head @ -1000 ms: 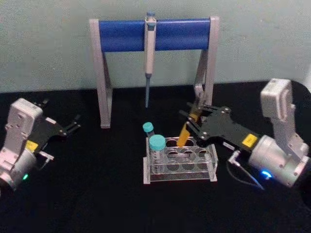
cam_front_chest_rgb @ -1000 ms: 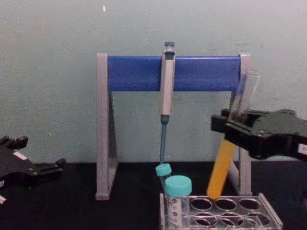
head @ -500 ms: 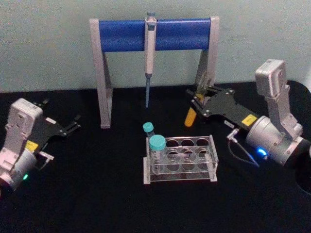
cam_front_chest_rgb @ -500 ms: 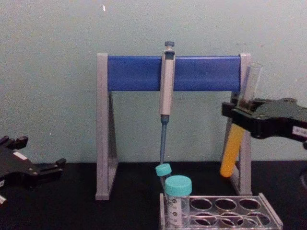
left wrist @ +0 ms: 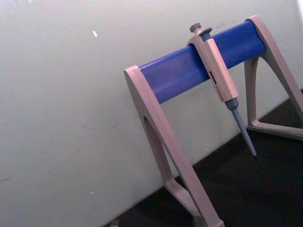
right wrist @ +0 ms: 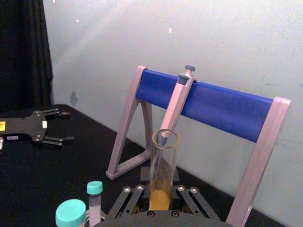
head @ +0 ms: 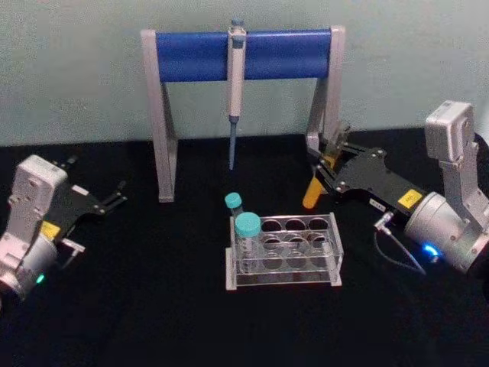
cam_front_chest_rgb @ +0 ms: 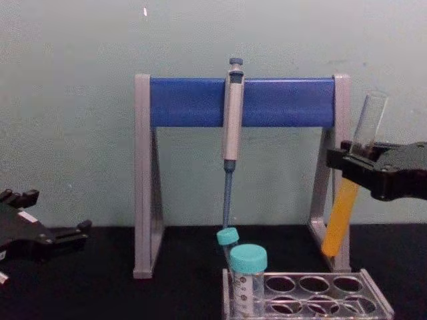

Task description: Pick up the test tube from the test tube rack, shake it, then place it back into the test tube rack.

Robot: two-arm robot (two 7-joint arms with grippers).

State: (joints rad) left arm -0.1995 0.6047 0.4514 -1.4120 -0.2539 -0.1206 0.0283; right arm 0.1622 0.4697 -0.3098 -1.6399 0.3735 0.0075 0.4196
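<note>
The test tube, orange-yellow liquid in its lower half, hangs tilted in the air, clear of the test tube rack and near its far right corner. The right claw grips it beside the pipette stand. The left claw sits at the far left of the black tabletop, fingers spread, holding nothing.

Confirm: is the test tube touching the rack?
Apart. The chest view shows the test tube, held by the right gripper, hanging clear above the rack.
</note>
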